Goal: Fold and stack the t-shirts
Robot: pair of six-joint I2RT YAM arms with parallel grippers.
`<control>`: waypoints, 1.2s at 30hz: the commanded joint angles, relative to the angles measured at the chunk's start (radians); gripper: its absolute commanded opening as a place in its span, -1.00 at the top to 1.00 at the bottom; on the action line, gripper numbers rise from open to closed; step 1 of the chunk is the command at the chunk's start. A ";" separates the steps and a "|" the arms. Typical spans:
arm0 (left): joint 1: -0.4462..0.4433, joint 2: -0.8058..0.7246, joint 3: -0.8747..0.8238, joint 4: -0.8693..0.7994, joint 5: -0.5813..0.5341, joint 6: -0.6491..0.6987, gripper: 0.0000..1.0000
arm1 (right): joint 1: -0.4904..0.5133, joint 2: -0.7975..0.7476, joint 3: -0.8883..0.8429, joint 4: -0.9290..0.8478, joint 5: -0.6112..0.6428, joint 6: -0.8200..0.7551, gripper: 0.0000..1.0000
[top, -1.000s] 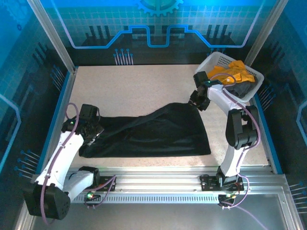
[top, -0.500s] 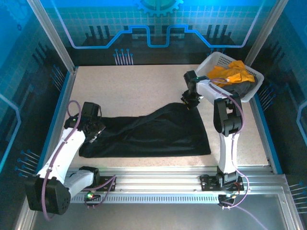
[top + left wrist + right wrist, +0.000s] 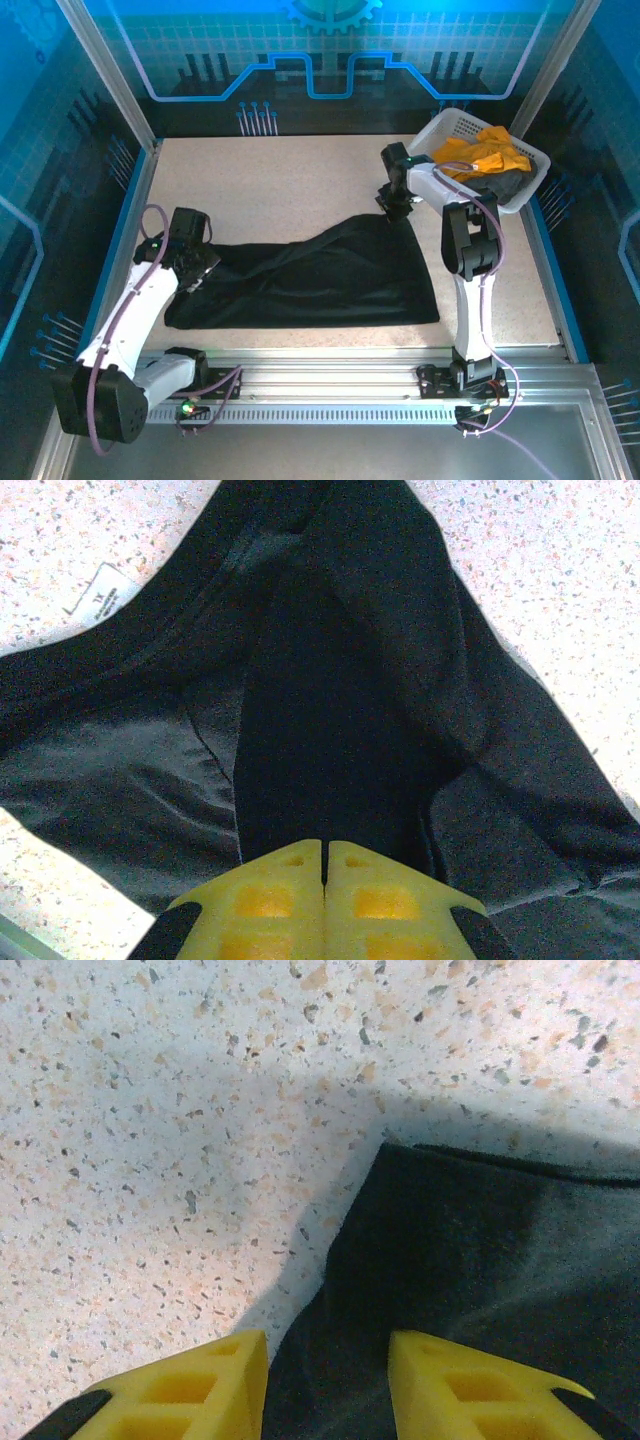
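One white tag (image 3: 100,598) sits at the collar of the black shirt (image 3: 330,680); its print is too small to read. The left gripper (image 3: 322,858) is pressed together, holding nothing, above that shirt. The right gripper (image 3: 325,1385) is spread partway, straddling the shirt's far corner with cloth between its fingers. The black shirt lies across the bench (image 3: 280,180). An orange-yellow shirt (image 3: 492,150) and a dark grey shirt (image 3: 505,187) lie in the white basket (image 3: 455,124) at the far right.

- A white label (image 3: 100,588) sits at the neckline of the black t-shirt (image 3: 340,730), near the desk's bare surface.
- Its dark print is too blurred to read.
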 commanded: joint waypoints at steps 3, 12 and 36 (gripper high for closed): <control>-0.007 0.013 0.036 0.011 0.016 0.006 1.00 | 0.000 0.055 0.034 -0.029 0.010 0.008 0.33; -0.009 0.033 0.055 0.037 0.036 0.008 1.00 | -0.024 0.006 -0.059 0.006 0.050 -0.017 0.96; 0.133 0.297 0.305 0.384 0.204 0.224 1.00 | -0.106 -0.288 -0.418 0.334 -0.103 -0.181 1.00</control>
